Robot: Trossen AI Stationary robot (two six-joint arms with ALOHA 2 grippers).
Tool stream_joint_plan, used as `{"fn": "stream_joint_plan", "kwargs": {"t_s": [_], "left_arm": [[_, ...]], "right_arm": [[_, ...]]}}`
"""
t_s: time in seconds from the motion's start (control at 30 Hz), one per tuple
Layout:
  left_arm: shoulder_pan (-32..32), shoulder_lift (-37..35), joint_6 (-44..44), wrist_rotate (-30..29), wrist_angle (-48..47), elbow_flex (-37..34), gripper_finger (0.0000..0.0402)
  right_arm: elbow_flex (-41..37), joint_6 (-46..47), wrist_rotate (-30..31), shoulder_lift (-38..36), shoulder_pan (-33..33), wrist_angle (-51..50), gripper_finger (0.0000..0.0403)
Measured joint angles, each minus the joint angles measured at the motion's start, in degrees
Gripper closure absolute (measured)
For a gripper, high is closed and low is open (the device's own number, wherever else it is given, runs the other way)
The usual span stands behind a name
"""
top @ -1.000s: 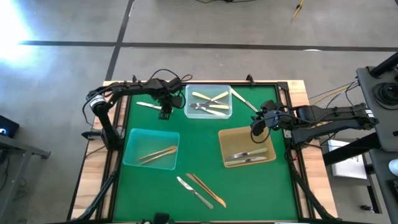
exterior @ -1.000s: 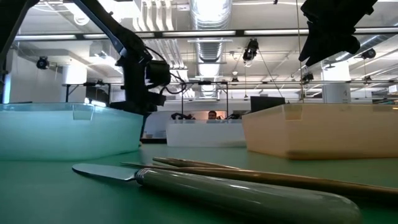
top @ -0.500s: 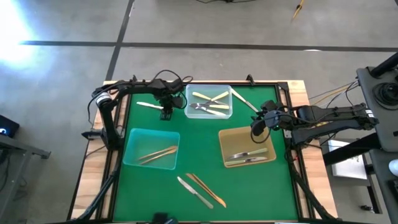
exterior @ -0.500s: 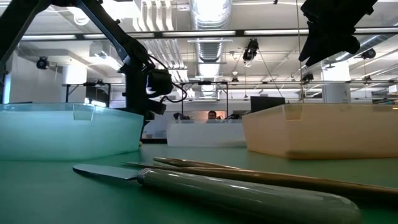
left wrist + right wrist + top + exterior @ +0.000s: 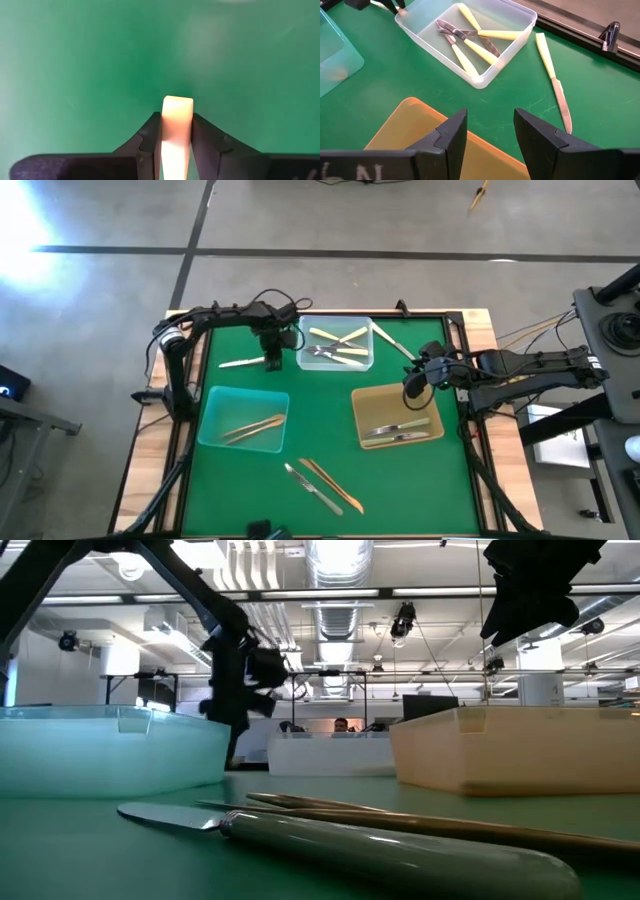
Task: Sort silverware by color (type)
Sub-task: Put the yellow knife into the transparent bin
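Observation:
My left gripper (image 5: 271, 363) (image 5: 177, 123) stands on the table's far left part, beside the clear tray (image 5: 302, 360), shut on a cream-white utensil (image 5: 240, 363) that reaches from it toward the table's left. My right gripper (image 5: 413, 388) (image 5: 490, 131) hangs open above the amber tray's far edge (image 5: 385, 391), touching nothing. The clear tray holds cream-handled utensils (image 5: 475, 42). Gold utensils (image 5: 250, 427) lie in the teal tray and silver ones (image 5: 400, 432) in the amber tray. A cream-handled knife (image 5: 551, 80), a silver knife (image 5: 308, 486) and a gold utensil (image 5: 333, 484) lie flat on the green mat. My left gripper pinches the cream-white utensil between its two fingers (image 5: 150, 137), coming from above and pointing down. The utensil's squared cream end (image 5: 177, 107) shows right at the fingertips. In the high view the utensil runs level from the gripper toward the table's left. Whether it is lifted clear, I cannot tell.
Three square trays stand on the mat: clear at the far middle, teal (image 5: 213, 430) at the left, amber at the right. The mat's raised frame (image 5: 580, 37) runs along the far edge. Open mat shows between the trays (image 5: 320, 405).
The cream-white utensil lay slanting on the mat beside the left gripper; now it runs level from the gripper, its free left end shifted toward the near edge. The left gripper has moved slightly toward the table's right. The right arm has kept still.

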Motion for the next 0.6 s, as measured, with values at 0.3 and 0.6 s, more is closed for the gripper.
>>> {"fn": "stream_joint_plan", "kwargs": {"t_s": [0.3,0.6], "left_arm": [[0.01,-0.38,-3.25,0.15,-11.18,13.04,0.0341],[-1.48,-0.13,-3.81,2.46,-10.95,31.49,0.0341]], "right_arm": [[0.0,0.01,0.0,0.0,0.0,0.0,0.025],[0.0,0.01,0.0,0.0,-0.01,0.0,0.025]]}}
